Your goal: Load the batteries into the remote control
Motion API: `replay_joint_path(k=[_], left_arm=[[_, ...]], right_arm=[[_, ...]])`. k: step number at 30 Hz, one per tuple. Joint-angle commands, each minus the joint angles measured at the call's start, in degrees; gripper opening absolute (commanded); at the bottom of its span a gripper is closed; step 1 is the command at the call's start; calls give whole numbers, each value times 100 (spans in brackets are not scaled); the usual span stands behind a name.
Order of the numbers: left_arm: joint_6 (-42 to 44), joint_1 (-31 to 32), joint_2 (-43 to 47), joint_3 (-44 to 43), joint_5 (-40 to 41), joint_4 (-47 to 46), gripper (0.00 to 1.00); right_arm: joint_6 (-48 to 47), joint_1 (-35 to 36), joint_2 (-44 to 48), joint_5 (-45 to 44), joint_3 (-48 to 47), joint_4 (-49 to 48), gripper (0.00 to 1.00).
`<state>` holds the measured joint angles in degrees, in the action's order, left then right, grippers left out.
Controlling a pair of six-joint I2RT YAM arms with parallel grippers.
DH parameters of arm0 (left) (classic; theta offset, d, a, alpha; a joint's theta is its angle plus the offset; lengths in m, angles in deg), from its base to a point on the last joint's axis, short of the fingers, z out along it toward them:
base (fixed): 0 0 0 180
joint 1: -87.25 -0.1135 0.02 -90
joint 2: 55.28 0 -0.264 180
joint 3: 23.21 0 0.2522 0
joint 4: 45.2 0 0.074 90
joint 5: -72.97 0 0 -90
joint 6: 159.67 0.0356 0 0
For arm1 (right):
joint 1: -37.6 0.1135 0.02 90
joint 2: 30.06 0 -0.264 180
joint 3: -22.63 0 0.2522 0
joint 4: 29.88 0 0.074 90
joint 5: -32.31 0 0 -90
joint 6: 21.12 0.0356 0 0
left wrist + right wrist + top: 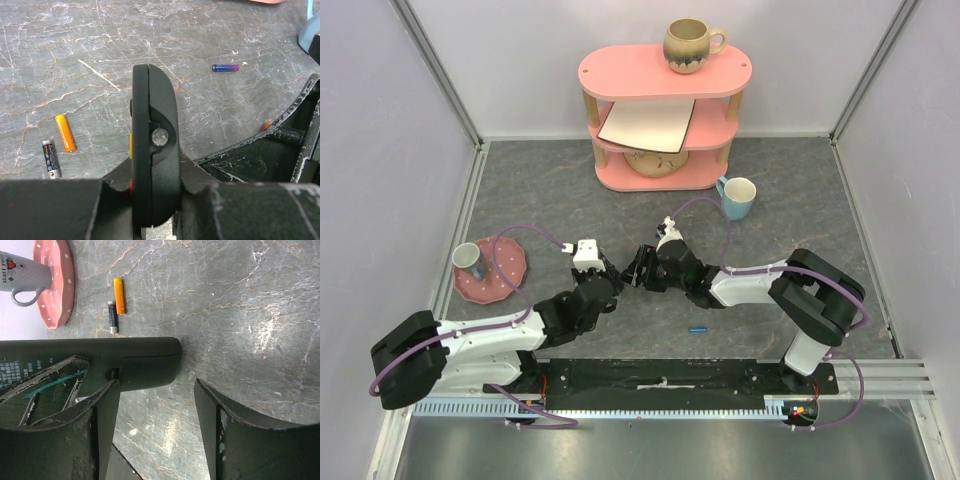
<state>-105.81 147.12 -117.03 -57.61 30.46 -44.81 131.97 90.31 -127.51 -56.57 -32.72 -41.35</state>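
Grey marbled table (800,200) lies under both arms, which bend inward so the grippers meet. The left gripper (150,210) is clamped on the remote (152,145), held on edge with its lens end facing back at the wrist. The remote's long axis lies crosswise before the right gripper (157,385). That gripper's jaws stand apart, one finger (105,410) at the remote's back. A battery (226,67) lies beyond the left fingers.

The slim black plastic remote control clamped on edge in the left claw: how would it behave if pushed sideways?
Probably stiff: the slim black plastic remote control juts straight out of the left claw without sagging. Its smooth, rounded shell looks slippery, so a sideways push might twist it in the grip.
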Motion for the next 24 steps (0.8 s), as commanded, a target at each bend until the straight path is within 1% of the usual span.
replay_joint_path(k=[1,14,24], left_arm=[[-165,68,-29,17,-64,326,2],[-156,94,-38,25,-99,335,2],[-139,112,-29,34,-152,326,2]], right_arm=[[37,73,-108,-69,-16,-236,69],[28,73,156,-77,-43,-412,70],[63,55,51,-77,-78,-517,70]])
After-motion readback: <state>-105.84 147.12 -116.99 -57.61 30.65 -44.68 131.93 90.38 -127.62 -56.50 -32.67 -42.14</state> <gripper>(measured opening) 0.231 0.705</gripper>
